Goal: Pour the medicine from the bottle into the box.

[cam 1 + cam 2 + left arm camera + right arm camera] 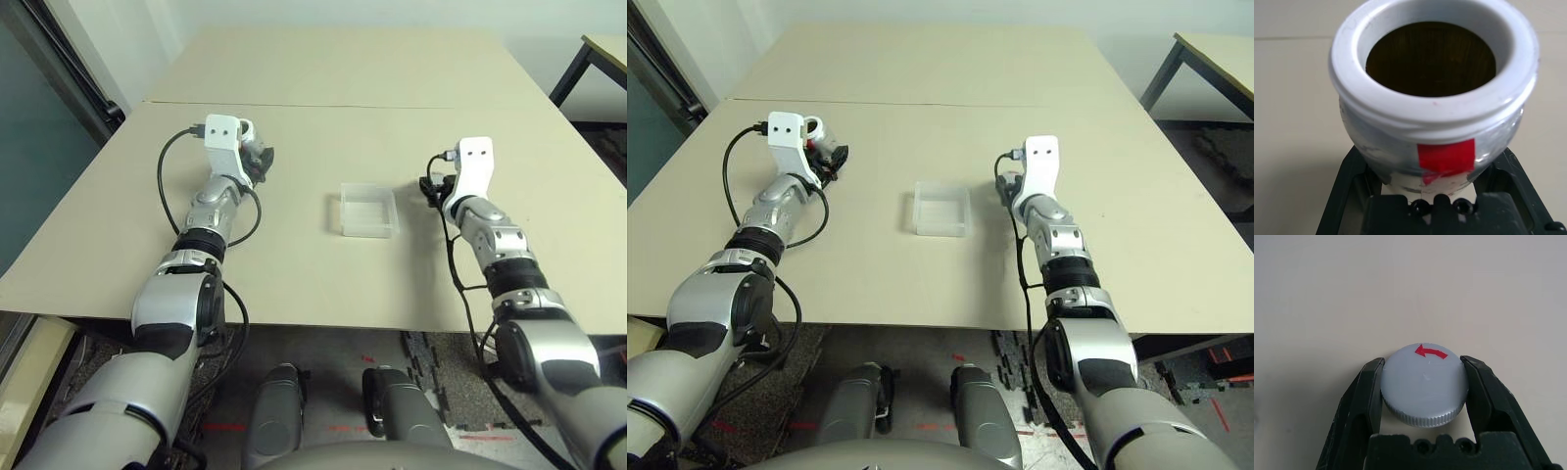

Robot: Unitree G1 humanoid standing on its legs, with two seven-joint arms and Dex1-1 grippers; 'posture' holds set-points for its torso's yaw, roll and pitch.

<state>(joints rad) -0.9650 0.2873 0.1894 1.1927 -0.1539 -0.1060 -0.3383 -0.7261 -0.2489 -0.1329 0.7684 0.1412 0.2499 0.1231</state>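
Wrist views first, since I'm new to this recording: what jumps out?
The uncapped bottle sits clamped in the left gripper, its white rim gaping over a dark inside, red stripe on its side. The right gripper pinches the grey cap with its red arrow. The clear box lies on the table between the arms.

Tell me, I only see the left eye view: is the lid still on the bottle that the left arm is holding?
Observer: No. In the left wrist view the bottle is open, and its white rim rings a dark inside.
Operator: Where did the lid go?
Observer: The right tool grips the round grey cap between its two fingers.
Operator: Is anything drawn on the lid?
Observer: Yes, a red curved arrow sits on top of it.
Operator: Does the bottle have red too?
Observer: Yes, a red patch on its side, just above the left tool.
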